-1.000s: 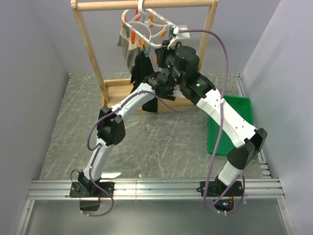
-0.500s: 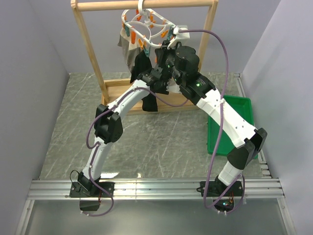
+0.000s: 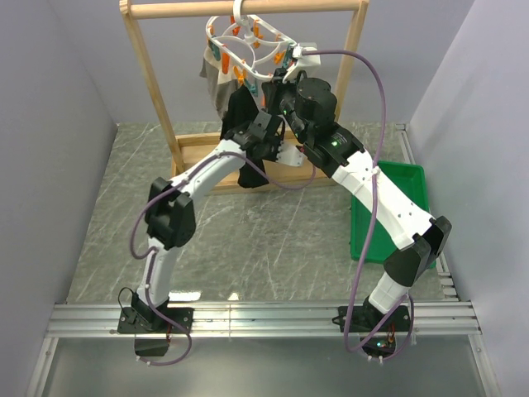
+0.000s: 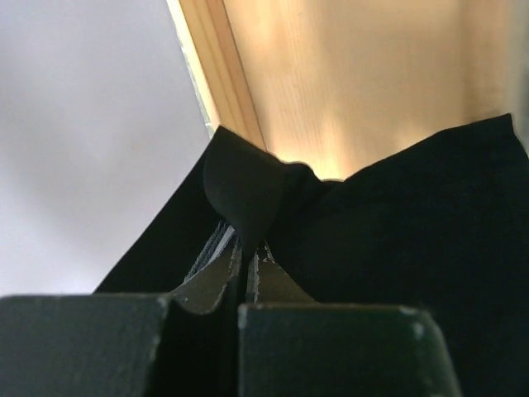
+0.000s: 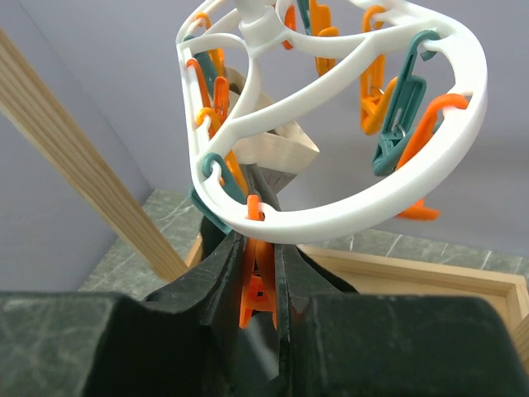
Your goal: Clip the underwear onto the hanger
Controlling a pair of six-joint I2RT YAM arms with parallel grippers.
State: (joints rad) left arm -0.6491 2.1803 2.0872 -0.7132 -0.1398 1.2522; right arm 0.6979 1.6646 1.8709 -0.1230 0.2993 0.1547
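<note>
Item: underwear (image 4: pixel 413 223). Black, soft, light and limp. It hangs far centre, just below the hanger (image 5: pixel 347 211), by the wooden rack (image 3: pixel 149 74). I judge it will sag and slide, so a folded edge is the best hold.

- My left pincer (image 4: pixel 248 248): closed on a fold of it.
- My right pincer (image 5: pixel 260 248): clamped on an orange peg (image 5: pixel 258 289) at the frame's near rim.
- Around: grey-beige garment (image 3: pixel 213 78) pegged to the left; green tray (image 3: pixel 397 198) at right on the desk (image 3: pixel 248 240).
- Obstruction: neighbouring teal pegs (image 5: pixel 398 116) crowd the opening.
</note>
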